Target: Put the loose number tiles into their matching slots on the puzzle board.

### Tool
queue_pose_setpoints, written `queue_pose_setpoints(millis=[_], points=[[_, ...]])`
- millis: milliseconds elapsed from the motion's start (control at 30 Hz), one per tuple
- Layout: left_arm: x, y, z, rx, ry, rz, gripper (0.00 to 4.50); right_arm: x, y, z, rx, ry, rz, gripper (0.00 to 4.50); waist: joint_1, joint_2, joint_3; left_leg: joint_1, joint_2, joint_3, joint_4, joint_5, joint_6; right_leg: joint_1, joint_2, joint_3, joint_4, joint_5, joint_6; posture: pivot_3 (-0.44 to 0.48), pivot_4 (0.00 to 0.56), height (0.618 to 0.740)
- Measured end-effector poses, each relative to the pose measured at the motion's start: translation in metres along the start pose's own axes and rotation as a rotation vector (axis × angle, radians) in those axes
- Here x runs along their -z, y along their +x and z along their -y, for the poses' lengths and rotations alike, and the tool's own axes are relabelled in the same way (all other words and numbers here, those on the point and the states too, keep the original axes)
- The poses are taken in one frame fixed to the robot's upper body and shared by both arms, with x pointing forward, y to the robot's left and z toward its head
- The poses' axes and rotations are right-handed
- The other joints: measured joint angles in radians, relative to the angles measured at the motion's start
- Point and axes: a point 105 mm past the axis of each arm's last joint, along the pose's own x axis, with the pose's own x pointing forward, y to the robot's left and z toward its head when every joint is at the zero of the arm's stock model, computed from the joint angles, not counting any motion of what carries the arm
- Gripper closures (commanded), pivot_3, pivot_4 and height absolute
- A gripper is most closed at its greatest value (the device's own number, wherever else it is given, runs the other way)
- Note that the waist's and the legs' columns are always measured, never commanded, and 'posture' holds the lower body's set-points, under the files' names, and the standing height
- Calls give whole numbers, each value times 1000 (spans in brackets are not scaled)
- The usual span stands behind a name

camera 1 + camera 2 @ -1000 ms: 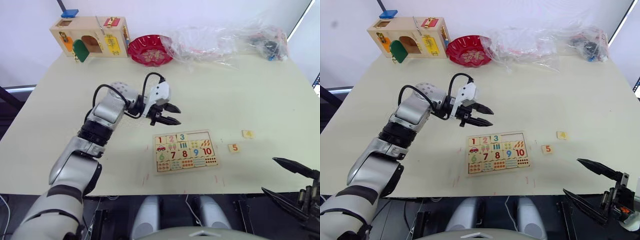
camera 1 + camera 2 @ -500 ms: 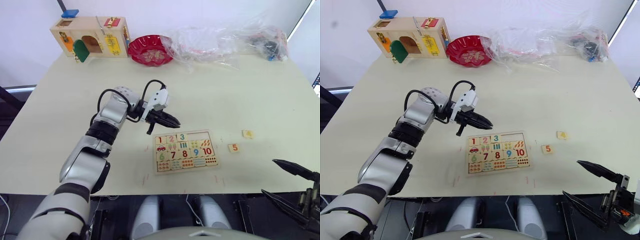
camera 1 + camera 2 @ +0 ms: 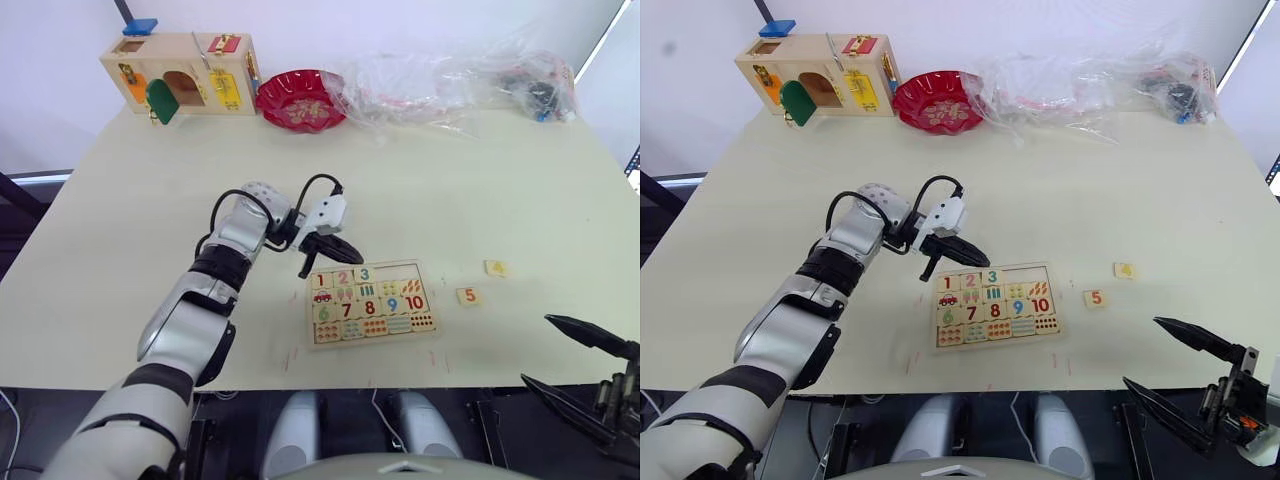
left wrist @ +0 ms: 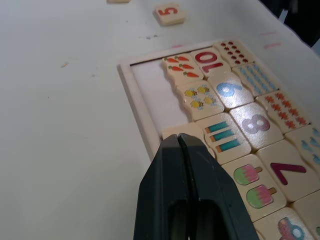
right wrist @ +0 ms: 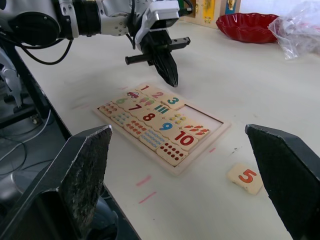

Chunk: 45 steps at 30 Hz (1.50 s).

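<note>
The puzzle board (image 4: 133, 98) lies near the table's front edge, with tiles 1, 2 and 3 seated in its top row. The two matching slots (image 3: 398, 272) to the right of the 3 are bare. Two loose number tiles lie on the table right of the board: a red 5 (image 3: 467, 296) and a yellow 4 (image 3: 495, 268). My left gripper (image 3: 343, 251) is shut with nothing in it, its tip (image 4: 178, 139) resting at the 3 tile by the board's far rim. My right gripper (image 3: 588, 366) hangs open off the table's front right corner.
A wooden latch box (image 3: 180, 72), a red bowl (image 3: 300, 100) and crumpled clear plastic bags (image 3: 455, 80) line the far edge of the table. Bare tabletop surrounds the board and the two loose tiles.
My left gripper has gone from open to shut and dropped toward the board's top row, now at the 3 tile. The right gripper and loose tiles have not moved.
</note>
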Motion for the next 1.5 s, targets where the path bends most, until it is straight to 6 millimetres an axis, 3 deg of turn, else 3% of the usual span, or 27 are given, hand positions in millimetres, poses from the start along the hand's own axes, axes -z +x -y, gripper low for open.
queue_pose_setpoints(millis=[500, 1500], points=[[12, 7, -7, -40, -19, -72, 4480, 1, -1, -1, 11, 8, -1, 0, 0, 0, 0, 0, 0, 0, 0, 0, 0, 0, 0, 0, 0, 0, 0, 0, 150, 740], [9, 6, -4, -27, 6, -81, 4480, 1, -1, -2, 2, 14, 1, 0, 0, 0, 0, 0, 0, 0, 0, 0, 0, 0, 0, 0, 0, 0, 0, 0, 150, 740]])
